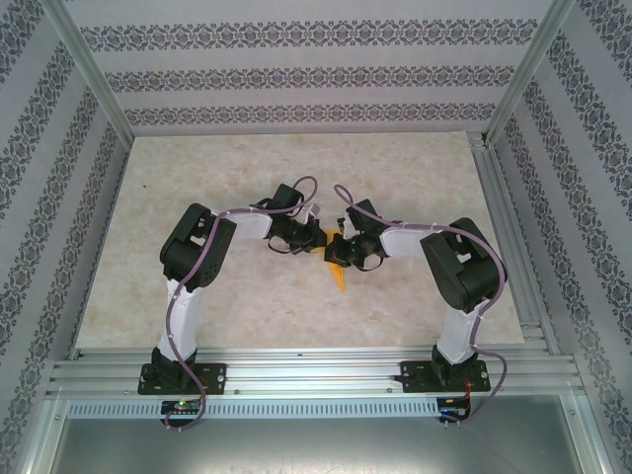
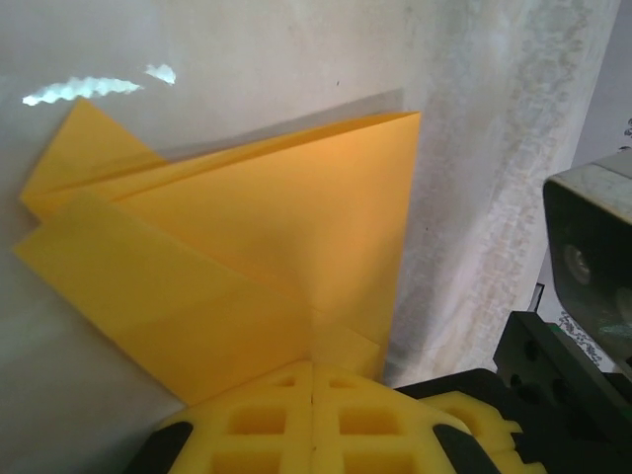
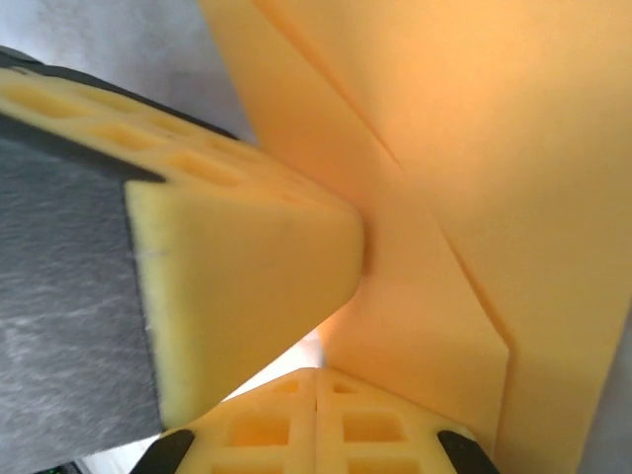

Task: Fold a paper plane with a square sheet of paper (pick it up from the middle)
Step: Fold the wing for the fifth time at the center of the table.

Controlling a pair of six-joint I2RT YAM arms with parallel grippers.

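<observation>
The worktop (image 1: 296,168) is a pale, marbled beige slab, bare apart from the arms and what they hold. Around it on three sides stand walls (image 1: 296,74) papered in white with dark bands of floral pattern, and aluminium rails (image 1: 316,365) frame the near edge and the corners. A grey metal ledge (image 1: 316,444) lies nearest the camera.

The left arm (image 1: 193,257) and the right arm (image 1: 464,267) bend inward and meet over the middle of the slab. Between them is the paper plane (image 1: 338,274) – orange-yellow, part-folded, its narrow point aimed at the near edge. I cannot tell whether it touches the surface.

In the left wrist view the left jaws are closed, yellow pads (image 2: 267,420) pressed together on the lower edge of the paper plane (image 2: 296,217), whose layered flaps fan out above them. The right arm's camera housing (image 2: 592,257) sits just beside it.

In the right wrist view the right jaws are likewise closed, but empty, against the paper plane (image 3: 474,148) – their pads (image 3: 365,425) meet at its lower edge, and a pad of the left arm (image 3: 247,267) touches the sheet from the side.
</observation>
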